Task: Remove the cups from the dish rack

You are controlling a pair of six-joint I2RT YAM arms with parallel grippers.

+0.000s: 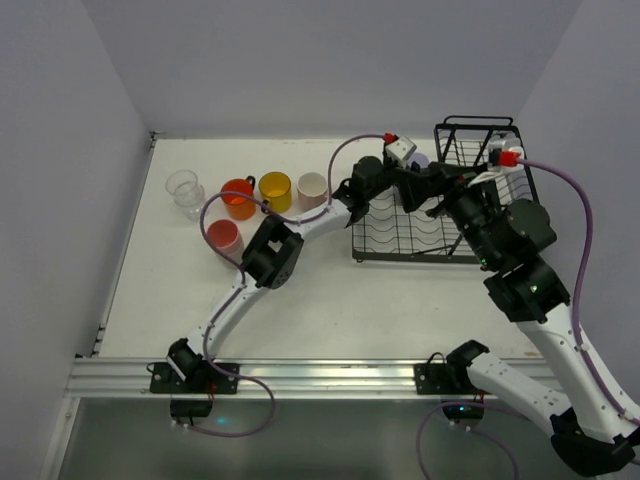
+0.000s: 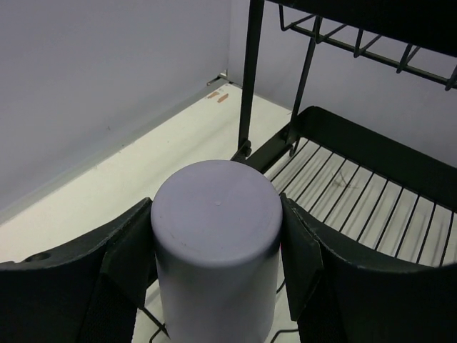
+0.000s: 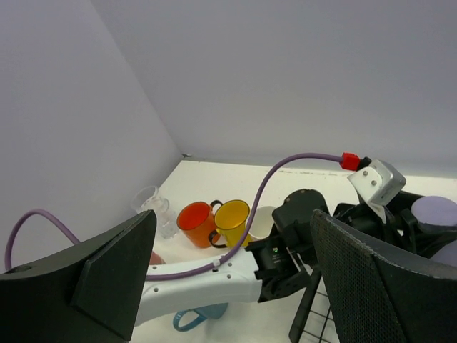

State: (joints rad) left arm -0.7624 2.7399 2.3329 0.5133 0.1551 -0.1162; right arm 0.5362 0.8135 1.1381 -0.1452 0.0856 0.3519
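Bearing the dish rack (image 1: 400, 235), a white table (image 1: 330, 300) meets plain grey walls (image 1: 330, 60).

Black dish rack (image 2: 371, 151), lavender tumbler (image 2: 216, 236)

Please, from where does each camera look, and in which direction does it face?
Top external: above and behind the bases, looking down on the table, the left arm, the right arm and the dish rack.
Left wrist: on the left arm, facing the rack's tray; the left gripper clamps the lavender tumbler.
Right wrist: on the right arm, facing the left arm and the orange mug; the open right gripper frames the view.
Shared: all three show the lavender tumbler.
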